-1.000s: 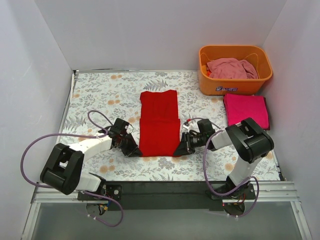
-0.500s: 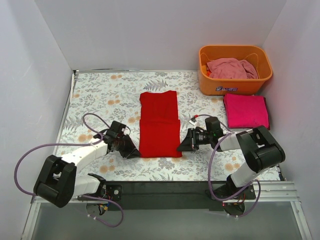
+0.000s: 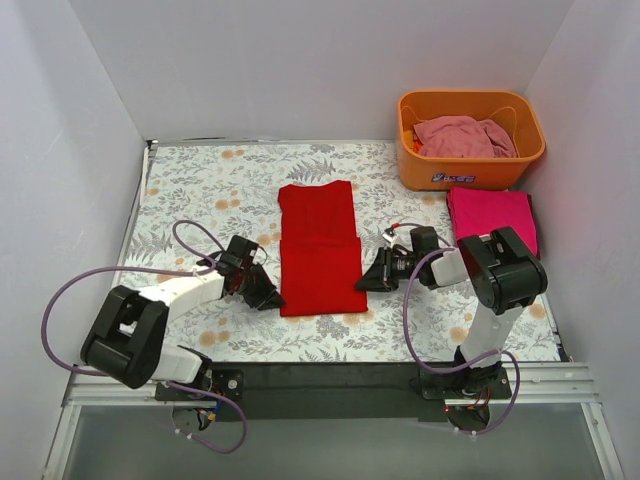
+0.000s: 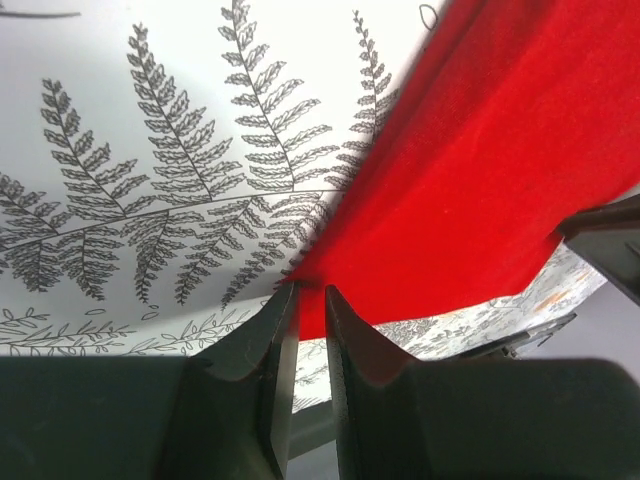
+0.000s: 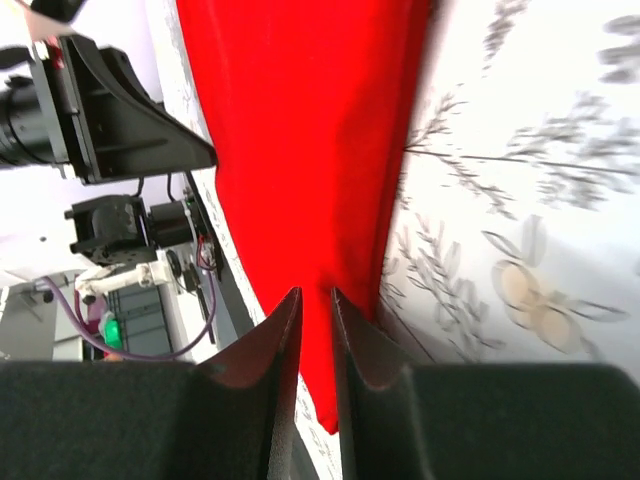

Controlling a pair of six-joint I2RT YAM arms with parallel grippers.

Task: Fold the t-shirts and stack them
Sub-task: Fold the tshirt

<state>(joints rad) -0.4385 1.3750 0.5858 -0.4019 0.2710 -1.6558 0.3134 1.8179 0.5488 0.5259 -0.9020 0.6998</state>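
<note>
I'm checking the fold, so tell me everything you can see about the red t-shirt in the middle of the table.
The red t-shirt is plain, soft-looking cloth with no print, folded into a long narrow strip lying flat on the fern-patterned table cover, its length running away from the arms. A crease crosses it about midway. The left gripper touches its near left edge and the right gripper its near right edge, both low at the table.

We see a desk (image 3: pixel 200 190) covered in a white cloth printed with grey ferns (image 4: pixel 180 180) and small orange blossoms (image 3: pixel 235 153). 1 orange plastic basket (image 3: pixel 470 172) stands at its far right corner, a small label (image 3: pixel 455 179) on its front wall. Plain white walls (image 3: pixel 300 70) close in 3 sides.
</note>
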